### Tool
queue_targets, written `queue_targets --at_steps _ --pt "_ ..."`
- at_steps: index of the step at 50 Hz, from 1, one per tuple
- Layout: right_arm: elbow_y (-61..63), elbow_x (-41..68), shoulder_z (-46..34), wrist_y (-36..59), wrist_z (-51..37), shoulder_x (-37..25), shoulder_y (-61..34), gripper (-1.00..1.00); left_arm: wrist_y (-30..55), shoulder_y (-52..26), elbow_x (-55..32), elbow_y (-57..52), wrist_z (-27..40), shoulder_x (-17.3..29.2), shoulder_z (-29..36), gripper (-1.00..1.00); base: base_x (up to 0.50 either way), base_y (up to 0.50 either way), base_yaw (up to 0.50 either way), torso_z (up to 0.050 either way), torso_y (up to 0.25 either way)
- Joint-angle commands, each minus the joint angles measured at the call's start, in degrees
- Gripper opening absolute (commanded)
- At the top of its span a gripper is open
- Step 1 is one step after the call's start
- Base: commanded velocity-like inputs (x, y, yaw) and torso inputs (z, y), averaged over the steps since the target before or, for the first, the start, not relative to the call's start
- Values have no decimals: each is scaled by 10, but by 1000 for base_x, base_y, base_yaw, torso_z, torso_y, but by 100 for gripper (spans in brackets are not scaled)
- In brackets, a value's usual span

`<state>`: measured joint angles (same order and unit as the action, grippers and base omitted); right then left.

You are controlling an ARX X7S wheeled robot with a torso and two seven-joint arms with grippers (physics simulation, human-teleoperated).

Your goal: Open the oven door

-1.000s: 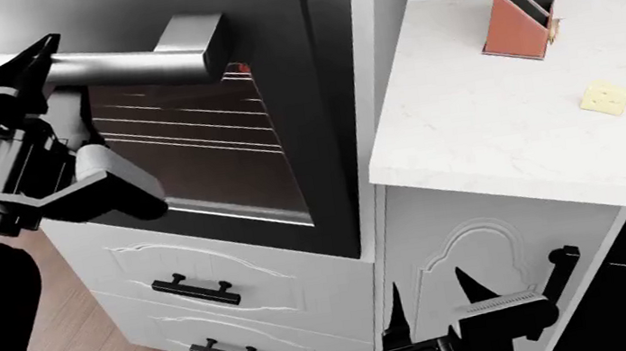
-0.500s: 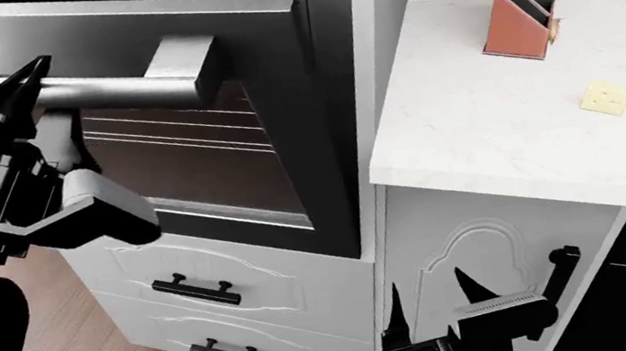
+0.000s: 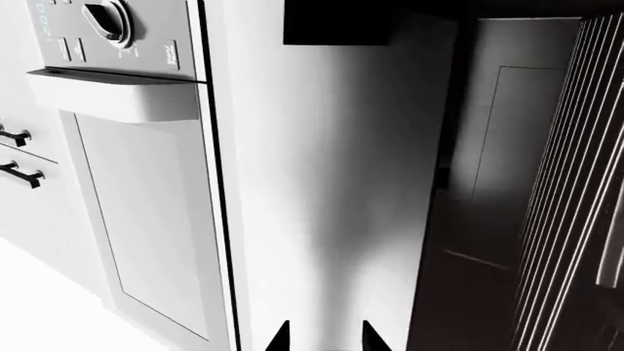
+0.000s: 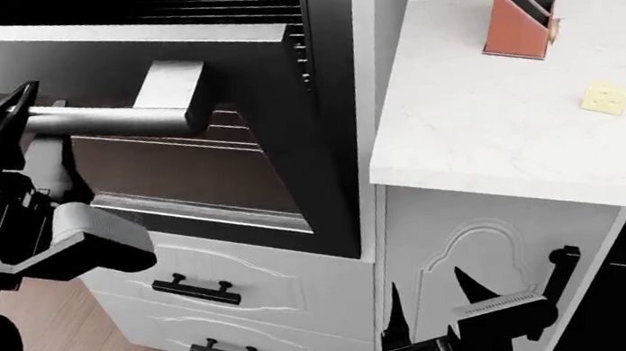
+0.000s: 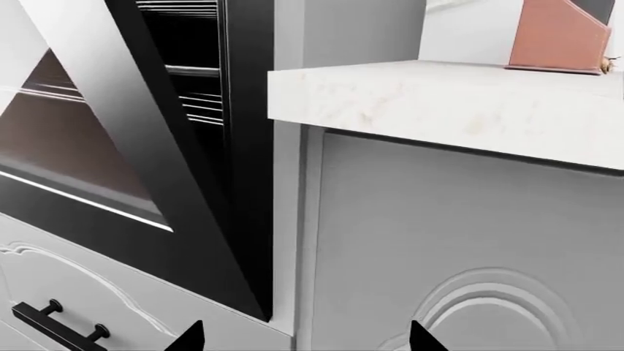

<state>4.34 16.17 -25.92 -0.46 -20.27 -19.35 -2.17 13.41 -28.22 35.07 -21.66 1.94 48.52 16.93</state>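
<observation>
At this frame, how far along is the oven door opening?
Partly done: the oven door is tilted out at the top, racks showing in the gap above. In hand: the left gripper is at the bar handle. Left: swinging it fully down. The right gripper hangs idle.

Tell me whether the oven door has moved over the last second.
Yes. The oven door has swung further open: its handle sits lower and farther out from the fixed oven frame, exposing the racks.

White countertop (image 4: pixel 487 116), orange organizer (image 4: pixel 523 7), yellow square (image 4: pixel 603 97), drawers (image 4: pixel 230 286)
</observation>
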Motion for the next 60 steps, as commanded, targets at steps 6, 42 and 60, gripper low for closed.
queue_targets --at_steps 6,42,60 --pt "-1 0 -4 -1 -2 -1 -1 100 -3 32 15 -92 37 8 -4 -100 -1 -3 -3 2 3" --pt "-1 -5 -11 -5 -8 -3 0 100 3 210 29 -138 126 37 -65 -100 0 -3 -3 0 2" --pt "-1 -6 -14 -5 -11 -5 0 100 4 255 32 -149 142 44 -83 -100 -1 -4 -4 1 2"
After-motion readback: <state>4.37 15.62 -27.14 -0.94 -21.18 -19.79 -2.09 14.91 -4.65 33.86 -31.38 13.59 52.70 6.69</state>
